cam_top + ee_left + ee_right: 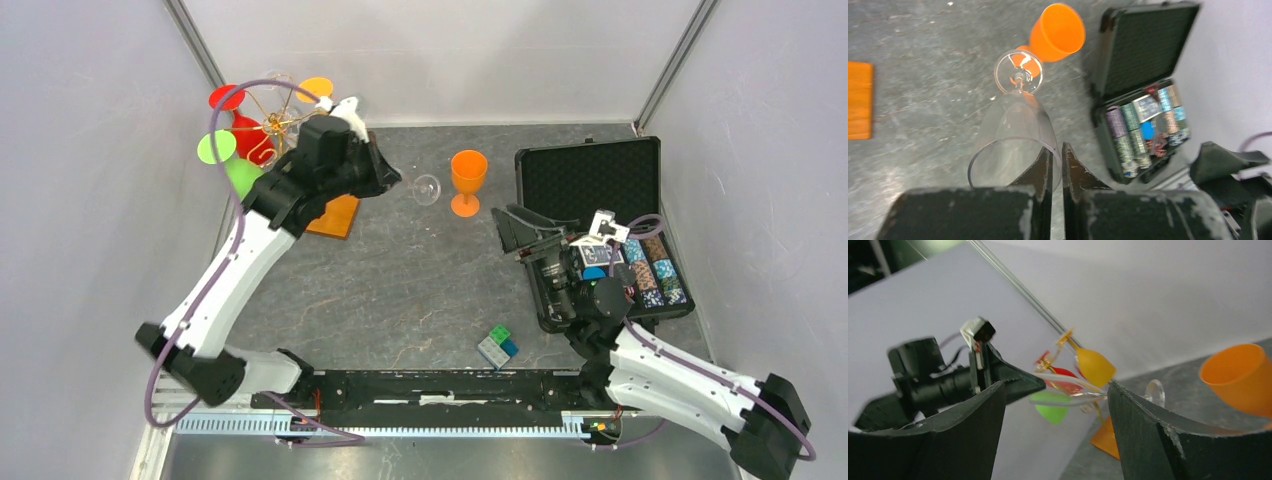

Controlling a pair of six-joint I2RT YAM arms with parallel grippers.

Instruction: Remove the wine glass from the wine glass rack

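My left gripper [392, 180] is shut on the rim of a clear wine glass [427, 188] and holds it tilted, foot outward, over the table to the right of the rack. In the left wrist view one finger is inside the bowl [1013, 125] and one outside, with my gripper [1057, 156] pinching the wall. The gold wire rack [268, 125] stands at the back left on its orange base [336, 216]. Red [240, 115], green [228, 160] and orange [317, 88] glasses hang on it. My right gripper [525, 232] is open and empty, also in the right wrist view [1058, 410].
An orange wine glass [467, 180] stands upright just right of the clear one. An open black case [590, 180] with poker chips [655, 280] lies at the right. A green-blue block [497, 346] sits near the front. Grey walls close in on left, back and right.
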